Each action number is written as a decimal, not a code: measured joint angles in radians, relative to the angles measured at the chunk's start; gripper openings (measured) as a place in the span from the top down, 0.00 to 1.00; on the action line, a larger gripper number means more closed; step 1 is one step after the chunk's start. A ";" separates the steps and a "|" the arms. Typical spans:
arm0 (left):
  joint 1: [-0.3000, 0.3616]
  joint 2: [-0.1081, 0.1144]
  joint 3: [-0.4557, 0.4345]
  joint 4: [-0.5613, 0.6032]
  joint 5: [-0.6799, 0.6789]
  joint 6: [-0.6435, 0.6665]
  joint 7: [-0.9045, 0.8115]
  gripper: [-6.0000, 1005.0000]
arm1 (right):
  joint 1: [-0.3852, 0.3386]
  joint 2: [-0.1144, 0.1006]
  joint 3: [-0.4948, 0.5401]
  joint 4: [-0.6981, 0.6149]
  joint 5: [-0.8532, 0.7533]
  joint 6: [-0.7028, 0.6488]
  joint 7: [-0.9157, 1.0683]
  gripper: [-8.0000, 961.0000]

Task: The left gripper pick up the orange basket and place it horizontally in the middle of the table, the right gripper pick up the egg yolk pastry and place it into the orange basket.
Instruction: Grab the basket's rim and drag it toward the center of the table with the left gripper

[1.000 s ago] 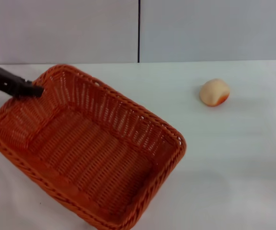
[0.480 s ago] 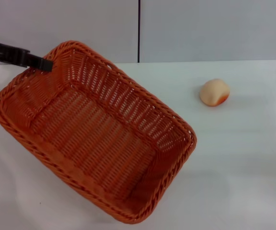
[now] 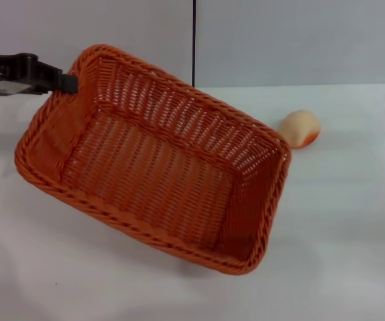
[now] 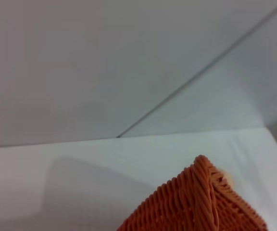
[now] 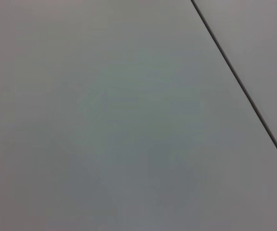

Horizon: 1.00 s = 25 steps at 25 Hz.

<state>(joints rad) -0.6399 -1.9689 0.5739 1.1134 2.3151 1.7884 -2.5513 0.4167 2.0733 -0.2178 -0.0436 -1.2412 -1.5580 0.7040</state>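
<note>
Presently, at the far left of the head view, the left claw (image 3: 62, 83) reaches in from the left edge, its black body level and its fingers clamped on the braided rim of the orange basket (image 3: 159, 160) at that basket's far left corner. The basket extends from the claw toward the right and the near side, so the claw sits at the basket's highest, farthest-left point. The basket is held off the bench (image 3: 339, 227), tilted, with its open side facing the head camera and its long axis running diagonally from far left to near right; a shadow lies on the bench under its near right corner. The woven floor and sloping sides are in plain sight, and nothing lies inside.

In the left wrist view one corner of the basket's rim (image 4: 203, 192) rises into the picture, with the white bench and the grey wall behind it.

To the right of the basket, the egg yolk pastry (image 3: 300, 128) rests on the bench, just beside the basket's far right corner as seen from the head, its orange-red patch along its near right edge.

The right claw does not appear in any view; the right wrist view shows only a grey panelled wall (image 5: 105, 120).
</note>
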 joint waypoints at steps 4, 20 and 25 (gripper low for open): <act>0.033 -0.016 -0.034 -0.004 -0.008 -0.009 -0.005 0.83 | 0.005 -0.001 0.000 0.000 -0.001 0.007 0.000 0.36; 0.185 -0.090 -0.021 0.001 -0.077 -0.036 -0.006 0.83 | 0.055 -0.002 -0.003 -0.007 -0.006 0.064 -0.004 0.36; 0.201 -0.096 0.020 -0.009 -0.078 -0.040 -0.010 0.83 | 0.056 -0.002 -0.003 -0.016 -0.006 0.071 -0.003 0.36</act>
<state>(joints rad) -0.4388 -2.0650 0.5942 1.1048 2.2367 1.7479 -2.5614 0.4724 2.0708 -0.2208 -0.0601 -1.2473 -1.4868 0.7006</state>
